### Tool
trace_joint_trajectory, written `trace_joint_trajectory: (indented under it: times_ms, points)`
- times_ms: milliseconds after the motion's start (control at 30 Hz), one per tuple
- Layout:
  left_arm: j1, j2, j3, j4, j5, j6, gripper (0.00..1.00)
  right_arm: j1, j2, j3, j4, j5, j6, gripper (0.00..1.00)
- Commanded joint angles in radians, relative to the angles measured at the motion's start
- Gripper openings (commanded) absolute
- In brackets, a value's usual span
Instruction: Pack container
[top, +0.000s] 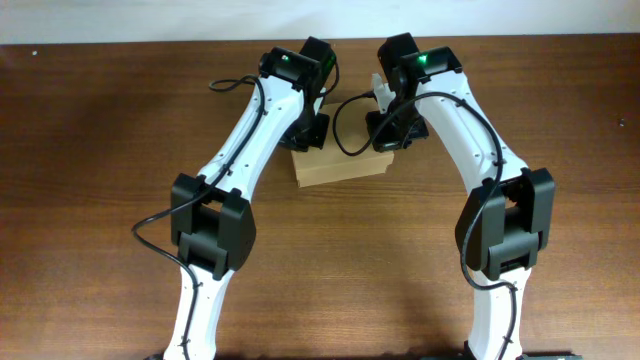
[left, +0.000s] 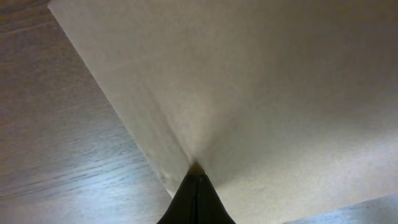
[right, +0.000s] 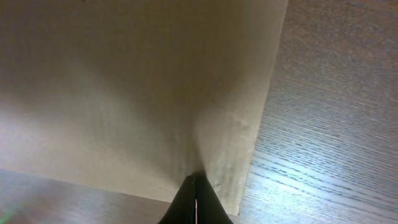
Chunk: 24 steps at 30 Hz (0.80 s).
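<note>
The container (top: 345, 168) is a small tan cardboard box at the table's middle, lid down. My left gripper (top: 308, 135) is at its near left corner and my right gripper (top: 390, 135) is at its near right corner. In the left wrist view the black fingers (left: 196, 169) are shut together, with their tips touching a fold of the container (left: 261, 81). In the right wrist view the fingers (right: 196, 177) are also shut together, tips against a fold near the edge of the container (right: 124, 81). Nothing shows between either pair of fingers.
The dark wooden table (top: 100, 120) stretches to all sides of the box. The right arm's cable hangs near the box's far side. A pale wall runs along the table's far edge.
</note>
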Motion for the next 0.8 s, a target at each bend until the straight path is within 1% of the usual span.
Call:
trace_joint_trajectory:
  times_ms: [0,133,233,300,367,433,633,767]
  points:
    - [0.034,-0.014,0.053,-0.024,-0.092,0.016,0.02,-0.021,-0.038,0.046,-0.001,0.095,-0.008,0.04]
    - [0.093,-0.05,0.143,-0.041,-0.108,0.016,0.03,-0.063,-0.077,0.163,-0.037,0.096,-0.008,0.04]
    - [0.145,-0.064,0.205,-0.069,-0.174,0.016,0.06,-0.108,-0.101,0.257,-0.077,0.144,-0.008,0.04]
    - [0.188,-0.068,0.237,-0.082,-0.168,0.016,0.06,-0.142,-0.116,0.307,-0.101,0.184,-0.009,0.04]
    - [0.237,-0.068,0.243,-0.081,-0.095,0.016,0.06,-0.18,-0.121,0.332,-0.122,0.189,-0.014,0.04]
    - [0.267,-0.065,0.231,-0.069,-0.039,0.016,0.06,-0.213,-0.121,0.33,-0.134,0.159,-0.014,0.04]
    - [0.283,-0.063,0.147,0.005,-0.015,0.018,0.06,-0.24,-0.113,0.228,-0.11,0.154,-0.006,0.04]
    - [0.275,-0.059,0.068,0.065,0.015,0.027,0.07,-0.237,-0.113,0.119,-0.074,0.142,-0.007,0.04]
